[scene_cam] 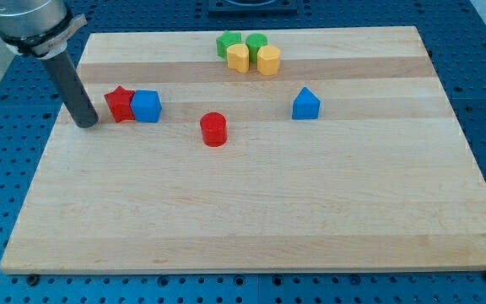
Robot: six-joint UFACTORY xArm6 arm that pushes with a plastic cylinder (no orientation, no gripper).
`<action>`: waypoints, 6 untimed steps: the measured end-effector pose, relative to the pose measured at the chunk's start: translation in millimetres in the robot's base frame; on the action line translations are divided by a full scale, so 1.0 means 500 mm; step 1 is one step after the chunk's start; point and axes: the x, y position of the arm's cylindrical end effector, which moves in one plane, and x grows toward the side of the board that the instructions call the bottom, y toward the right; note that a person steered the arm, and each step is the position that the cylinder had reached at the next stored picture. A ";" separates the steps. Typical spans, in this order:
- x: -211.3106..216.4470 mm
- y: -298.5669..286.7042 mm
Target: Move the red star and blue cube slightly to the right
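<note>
Resting my tip [87,124] just left of red star [120,104], blue cube [146,106].

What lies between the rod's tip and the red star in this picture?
Only bare board: in the camera view my tip stands just to the view's left of the red star, which touches the blue cube.

A straight dark grey rod, my tip [86,125] at its end, hangs from a silver-grey cylindrical collar.

One raised camera looks obliquely down across the whole wooden board [251,219].
</note>
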 end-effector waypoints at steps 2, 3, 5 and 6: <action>-0.047 0.054; -0.047 0.101; -0.022 0.150; -0.006 0.160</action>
